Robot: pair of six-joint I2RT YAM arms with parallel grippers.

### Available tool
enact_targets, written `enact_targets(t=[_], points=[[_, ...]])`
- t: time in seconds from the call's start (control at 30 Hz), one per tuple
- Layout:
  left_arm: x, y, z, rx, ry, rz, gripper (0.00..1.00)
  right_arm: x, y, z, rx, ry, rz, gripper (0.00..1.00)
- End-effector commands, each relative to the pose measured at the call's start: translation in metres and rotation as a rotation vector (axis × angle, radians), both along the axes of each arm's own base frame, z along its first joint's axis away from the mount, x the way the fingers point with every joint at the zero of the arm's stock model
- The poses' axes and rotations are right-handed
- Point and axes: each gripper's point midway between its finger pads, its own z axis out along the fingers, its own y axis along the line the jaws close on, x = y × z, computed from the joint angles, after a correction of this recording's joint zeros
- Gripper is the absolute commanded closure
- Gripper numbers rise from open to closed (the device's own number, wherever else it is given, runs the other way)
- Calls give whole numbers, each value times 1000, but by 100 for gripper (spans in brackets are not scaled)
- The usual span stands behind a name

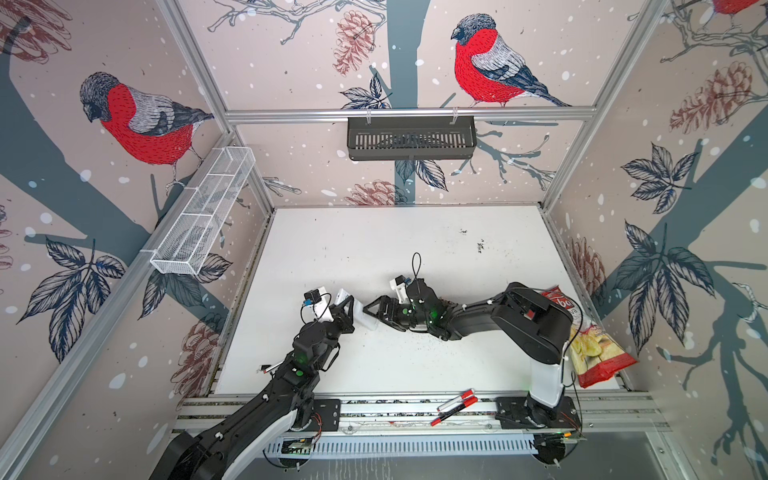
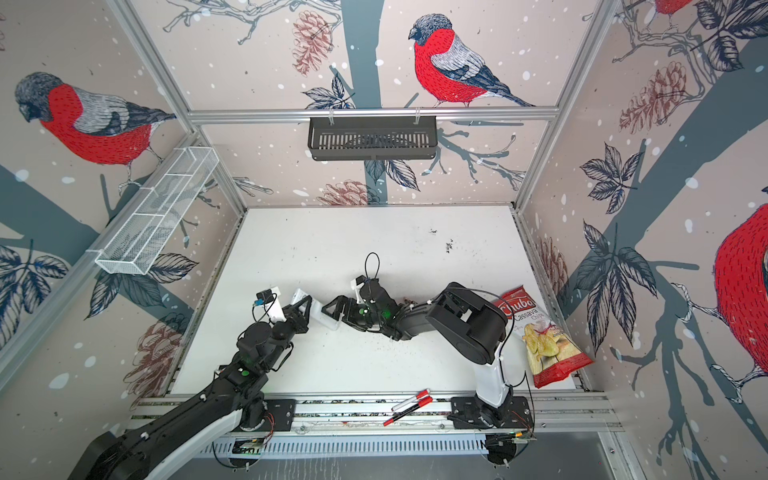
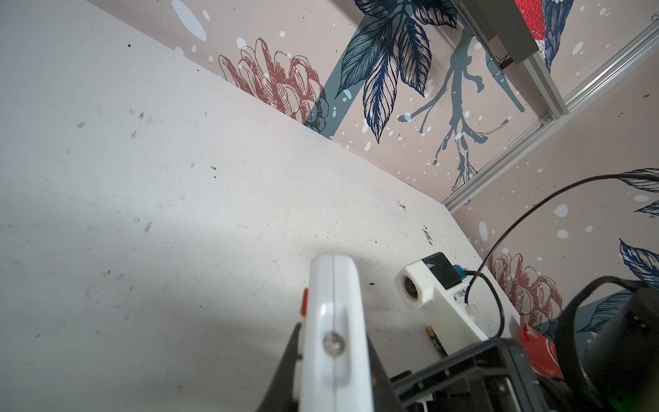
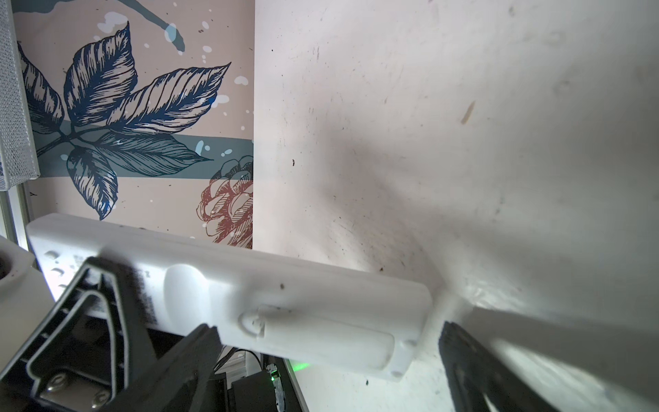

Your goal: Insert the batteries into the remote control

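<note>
My left gripper (image 1: 347, 309) (image 2: 305, 307) is shut on the remote control (image 1: 368, 321) (image 2: 327, 319), holding the white remote on edge above the table's middle. In the left wrist view the remote (image 3: 335, 321) sits between the two dark jaws of the left gripper (image 3: 333, 356). My right gripper (image 1: 374, 318) (image 4: 328, 339) is open. Its fingers (image 4: 203, 342) stand on either side of the remote's (image 4: 249, 292) free end, where the plain back shows a closed battery cover (image 4: 321, 339). One of the batteries (image 3: 435, 340) lies on the table beside the right arm. Neither top view shows it.
A red chips bag (image 1: 590, 340) leans at the right wall. Red-and-white marker pens (image 1: 455, 405) lie on the front rail, another (image 1: 268, 368) by the left arm. A white mesh basket (image 1: 203, 212) hangs on the left wall, a dark basket (image 1: 411, 137) on the back wall.
</note>
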Motion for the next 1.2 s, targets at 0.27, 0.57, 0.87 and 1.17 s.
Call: enact_targets(t=[0.27,0.57,0.87,1.17], points=[[-17,12,-45,53,61,9,100,2,5,-8,-19,12,-16,2],[-18,11,-47,53,62,3,100,3,8,-7,-13,11,-18,3],[-18,10,-49,60,70,-6,100,5,11,-7,-11,13,-17,3],[-18,9,-48,64,67,-8,100,2,11,-27,-87,39,-30,5]])
